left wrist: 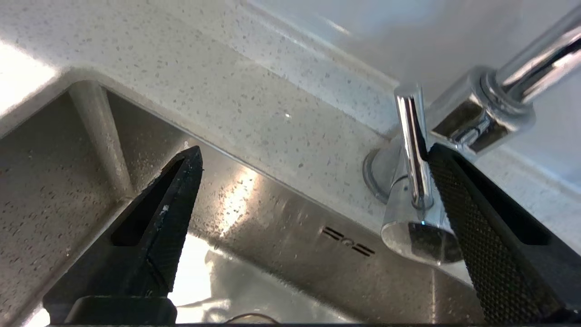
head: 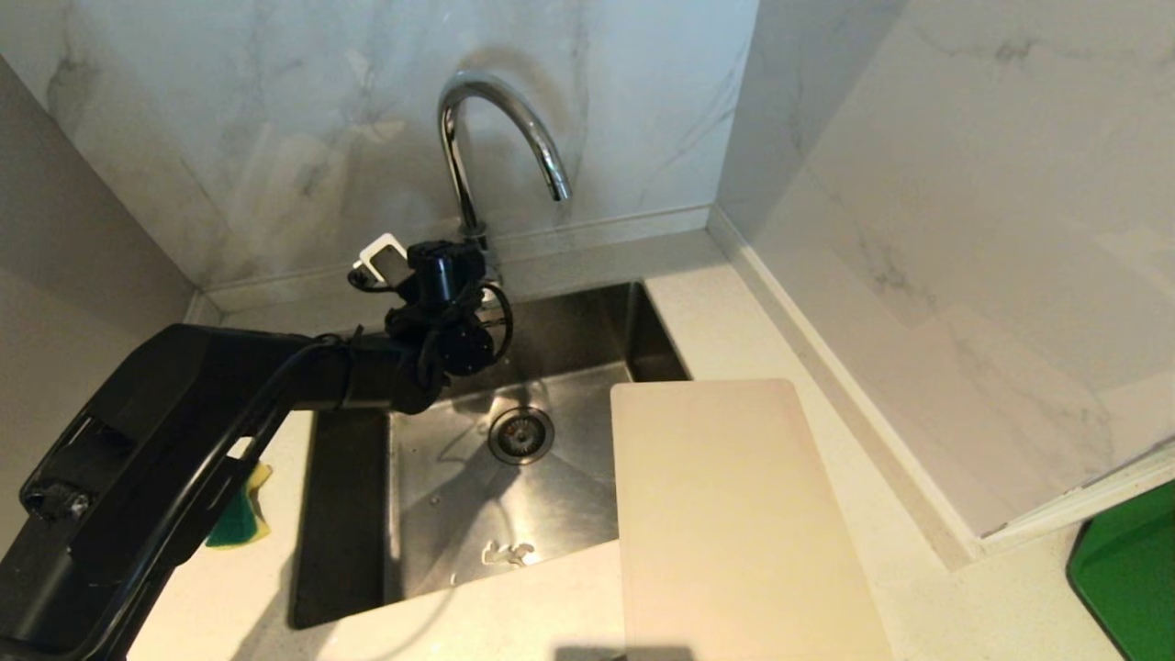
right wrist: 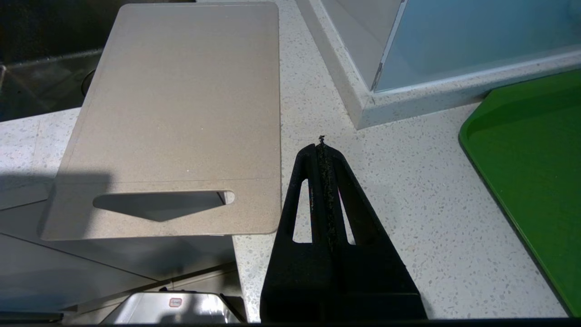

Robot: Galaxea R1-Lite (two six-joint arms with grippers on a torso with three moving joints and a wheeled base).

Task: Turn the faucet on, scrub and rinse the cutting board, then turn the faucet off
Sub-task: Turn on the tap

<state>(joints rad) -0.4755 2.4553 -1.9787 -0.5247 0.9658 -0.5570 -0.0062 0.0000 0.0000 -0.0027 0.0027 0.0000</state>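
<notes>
The chrome faucet (head: pixel 500 119) arches over the back of the sink, and no stream of water shows under its spout. My left gripper (left wrist: pixel 314 152) is open at the faucet's base. One finger (left wrist: pixel 472 218) lies right against the thin side lever (left wrist: pixel 411 145), and the other hangs over the sink's back wall. The cream cutting board (head: pixel 734 514) lies flat on the counter to the right of the sink, partly overhanging the basin. My right gripper (right wrist: pixel 322 145) is shut and empty. It hovers over the counter beside the handle-slot end of the cutting board (right wrist: pixel 181 113).
The steel sink (head: pixel 413 514) has a drain (head: pixel 520 434) at its middle. A green-and-yellow sponge (head: pixel 240 514) lies on the counter to the left of the sink, partly behind my left arm (head: pixel 275 386). A green tray (head: pixel 1129 578) sits at the far right. Marble walls close off the back and right.
</notes>
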